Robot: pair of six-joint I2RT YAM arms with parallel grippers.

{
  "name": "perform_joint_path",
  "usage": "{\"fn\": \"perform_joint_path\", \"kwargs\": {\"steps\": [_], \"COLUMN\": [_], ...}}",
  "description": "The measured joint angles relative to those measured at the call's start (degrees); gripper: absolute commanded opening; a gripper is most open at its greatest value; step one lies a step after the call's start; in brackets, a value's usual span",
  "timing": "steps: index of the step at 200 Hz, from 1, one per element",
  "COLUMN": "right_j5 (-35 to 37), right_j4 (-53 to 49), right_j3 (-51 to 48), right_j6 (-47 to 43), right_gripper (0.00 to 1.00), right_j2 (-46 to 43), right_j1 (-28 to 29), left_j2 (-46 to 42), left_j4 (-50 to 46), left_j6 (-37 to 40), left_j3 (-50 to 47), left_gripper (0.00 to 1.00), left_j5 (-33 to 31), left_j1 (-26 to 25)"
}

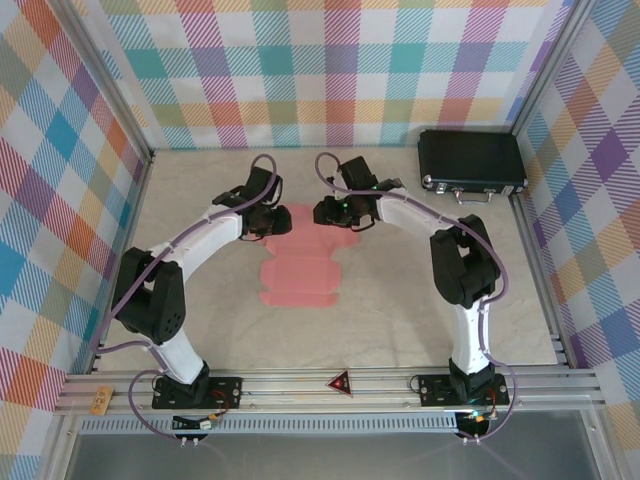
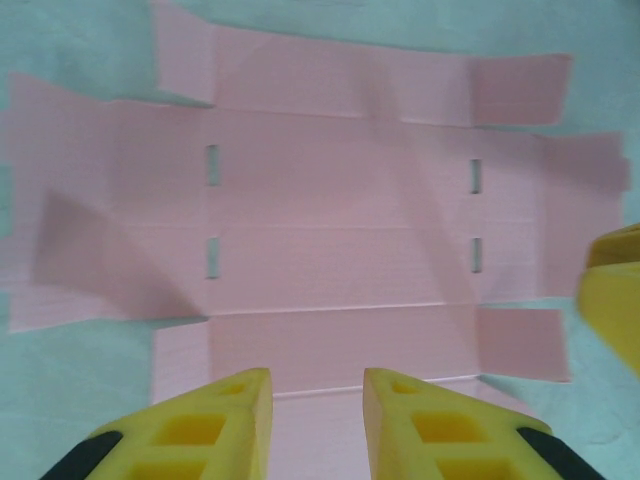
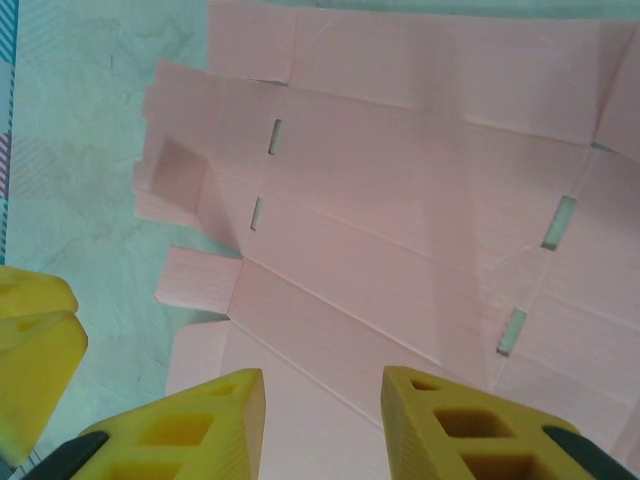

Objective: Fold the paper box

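Note:
The paper box (image 1: 300, 272) lies flat on the table as an unfolded salmon-pink die-cut sheet with flaps and small slots. My left gripper (image 1: 268, 222) hovers over the sheet's far left part and my right gripper (image 1: 326, 212) over its far right part, close to each other. From the left wrist, the sheet (image 2: 340, 220) spreads out below the yellow fingers, and that gripper (image 2: 317, 385) is open with nothing between its jaws. From the right wrist, the sheet (image 3: 420, 180) runs diagonally, and that gripper (image 3: 322, 385) is also open and holds nothing.
A black hard case (image 1: 470, 165) sits at the back right corner. Checked walls enclose the table on three sides. A yellow finger (image 2: 612, 290) of the right gripper shows at the left wrist view's right edge, and one of the left gripper's fingers (image 3: 30, 350) shows at the right wrist view's lower left.

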Motion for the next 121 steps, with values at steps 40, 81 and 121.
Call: {"fn": "perform_joint_path", "kwargs": {"steps": [40,81,121], "right_j5": [-1.5,-1.4,-1.1], "right_j4": [-5.3,-11.5,-14.6], "right_j3": [8.0,17.9,23.4], "right_j6": [-2.3,-5.4,-6.4], "right_gripper": [0.34,0.26,0.21], "right_j2": [7.5,15.2,19.6], "right_j1": [0.2,0.4,0.4], "left_j2": [-3.3,-7.8,-9.0], "left_j4": [-1.0,1.0,6.9], "left_j6": [0.0,-2.3,-6.6], "left_j3": [-5.2,-14.0,-22.8], "left_gripper": [0.27,0.15,0.0], "left_j5": [1.9,7.4,12.1], "left_j1": [1.2,-0.1,-1.6]}}
